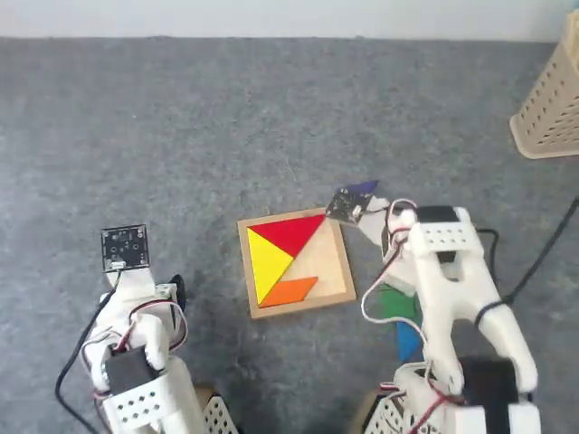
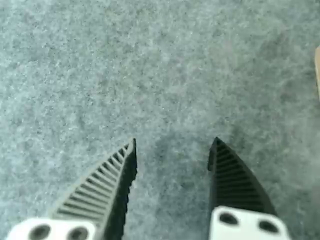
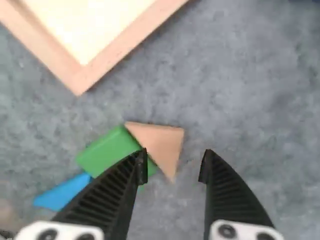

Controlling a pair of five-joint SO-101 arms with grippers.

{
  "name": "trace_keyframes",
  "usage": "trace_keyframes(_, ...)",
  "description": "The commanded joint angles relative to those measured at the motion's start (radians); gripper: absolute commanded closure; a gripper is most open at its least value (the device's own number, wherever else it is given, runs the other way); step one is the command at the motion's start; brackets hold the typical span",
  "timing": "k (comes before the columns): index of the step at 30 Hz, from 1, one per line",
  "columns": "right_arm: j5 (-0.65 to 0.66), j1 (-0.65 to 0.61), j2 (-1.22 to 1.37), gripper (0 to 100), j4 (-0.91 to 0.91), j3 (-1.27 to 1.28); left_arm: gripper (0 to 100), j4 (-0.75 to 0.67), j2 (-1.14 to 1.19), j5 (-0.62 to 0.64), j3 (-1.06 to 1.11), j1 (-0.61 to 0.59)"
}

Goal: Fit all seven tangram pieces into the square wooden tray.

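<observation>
Beside tray [image 3: 45, 45], tan triangle [image 3: 160, 142] touching green piece [image 3: 107, 150]

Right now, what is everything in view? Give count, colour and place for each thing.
tray: one, pale wood, mid-carpet
red triangle: one, red, in tray
yellow triangle: one, yellow, in tray
orange piece: one, orange, in tray
tan triangle: one, tan, on carpet by right gripper
green piece: one, green, beside tan triangle
blue piece: one, blue, beside green piece
purple piece: one, purple, beyond tray corner
basket: one, beige, far edge
carpet: one, grey, underneath
left gripper: one, black, open over carpet
right gripper: one, black, open
</observation>
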Motion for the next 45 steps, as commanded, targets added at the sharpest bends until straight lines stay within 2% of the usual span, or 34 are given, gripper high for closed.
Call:
trace_keyframes(1, 0.015, -0.016, 0.044, 81.7, -0.012, -0.095, 77, 0.003, -0.012, 0.009, -0.005, 0.006)
trace_keyframes(8, 0.123, -0.019, 0.148, 81.8, -0.012, -0.100, 77, 0.003, -0.012, 0.009, -0.005, 0.006)
trace_keyframes(15, 0.140, -0.012, 0.191, 82.5, -0.018, -0.101, 77, 0.003, -0.012, 0.009, -0.005, 0.006)
trace_keyframes(22, 0.127, -0.012, 0.186, 99.2, -0.018, -0.112, 77, 0.003, -0.012, 0.009, -0.005, 0.006)
trace_keyframes(30, 0.002, -0.018, 0.185, 99.1, -0.007, -0.190, 77, 0.003, -0.012, 0.009, -0.005, 0.006)
trace_keyframes(36, 0.009, -0.021, 0.183, 97.6, 0.047, -0.192, 77, 0.003, -0.012, 0.009, -0.005, 0.006)
trace_keyframes(40, 0.080, -0.036, 0.139, 88.0, 0.130, -0.167, 77, 0.003, -0.012, 0.009, -0.005, 0.006)
trace_keyframes(45, 0.100, -0.033, 0.041, 83.4, 0.054, -0.061, 77, 0.003, -0.012, 0.009, -0.005, 0.006)
